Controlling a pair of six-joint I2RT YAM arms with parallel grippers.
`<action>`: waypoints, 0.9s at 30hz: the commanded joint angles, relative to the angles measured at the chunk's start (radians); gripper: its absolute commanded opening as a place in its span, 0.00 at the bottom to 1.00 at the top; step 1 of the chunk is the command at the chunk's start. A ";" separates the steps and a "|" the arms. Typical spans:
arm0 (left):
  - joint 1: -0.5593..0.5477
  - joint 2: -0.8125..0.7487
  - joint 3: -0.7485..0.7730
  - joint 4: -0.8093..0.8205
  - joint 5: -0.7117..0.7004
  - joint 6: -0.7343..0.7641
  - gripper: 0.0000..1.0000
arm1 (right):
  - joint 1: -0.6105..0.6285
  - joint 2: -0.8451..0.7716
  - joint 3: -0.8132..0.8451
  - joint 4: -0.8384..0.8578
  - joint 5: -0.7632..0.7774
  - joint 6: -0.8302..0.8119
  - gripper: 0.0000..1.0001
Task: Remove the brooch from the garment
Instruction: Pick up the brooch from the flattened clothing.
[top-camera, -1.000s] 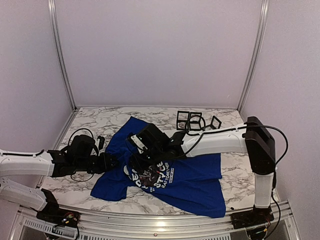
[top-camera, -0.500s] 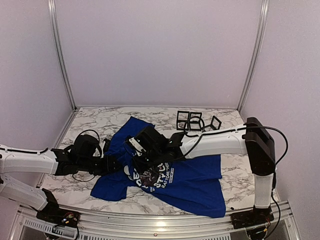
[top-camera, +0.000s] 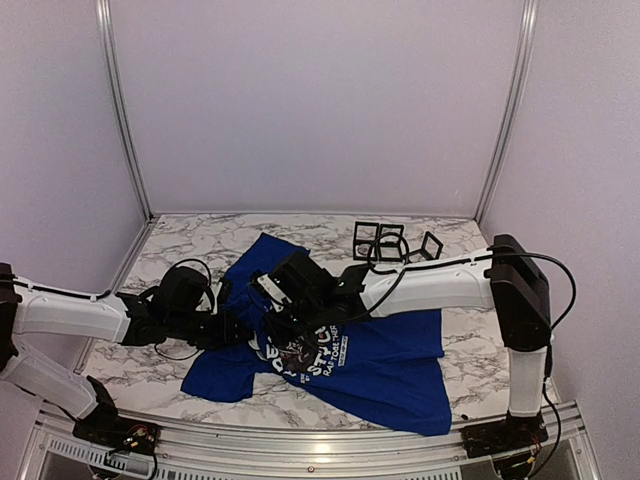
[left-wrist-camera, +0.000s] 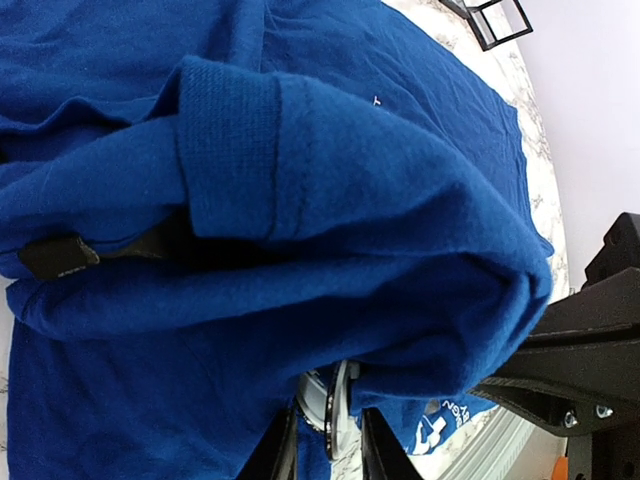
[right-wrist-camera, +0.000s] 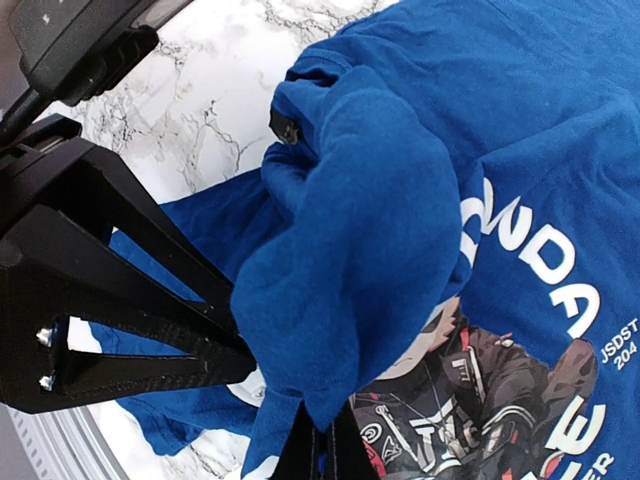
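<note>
The garment (top-camera: 380, 365), a royal-blue T-shirt with white lettering and a dark chest graphic (right-wrist-camera: 480, 400), lies crumpled on the marble table. My right gripper (right-wrist-camera: 325, 455) is shut on a fold of it and holds that fold raised. Under the fold, the left wrist view shows the brooch (left-wrist-camera: 335, 415), a round silver-rimmed disc seen edge-on. My left gripper (left-wrist-camera: 330, 455) reaches under the cloth with its fingers (left-wrist-camera: 280, 455) close on either side of the brooch, thin gaps still showing. In the top view the two grippers meet at the shirt's left chest (top-camera: 265, 325), and the brooch is hidden there.
Black wire-frame cubes (top-camera: 385, 240) stand at the back of the table behind the right arm (top-camera: 430, 285). The left gripper's black body (right-wrist-camera: 100, 300) fills the left of the right wrist view. Aluminium posts and the table's front rail (top-camera: 300, 450) bound the space.
My left arm has slid to the right, bringing its gripper under the shirt fold beside the right gripper. The right arm has stayed almost in place.
</note>
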 joint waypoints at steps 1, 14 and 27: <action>-0.003 0.027 0.030 0.033 0.028 0.013 0.20 | 0.006 -0.020 0.004 0.021 -0.005 -0.011 0.00; -0.002 -0.045 0.010 0.032 -0.023 -0.042 0.00 | 0.006 -0.045 0.009 0.003 0.026 -0.018 0.00; -0.035 -0.265 -0.041 0.070 -0.327 -0.038 0.00 | 0.006 -0.044 0.056 0.004 -0.009 -0.030 0.00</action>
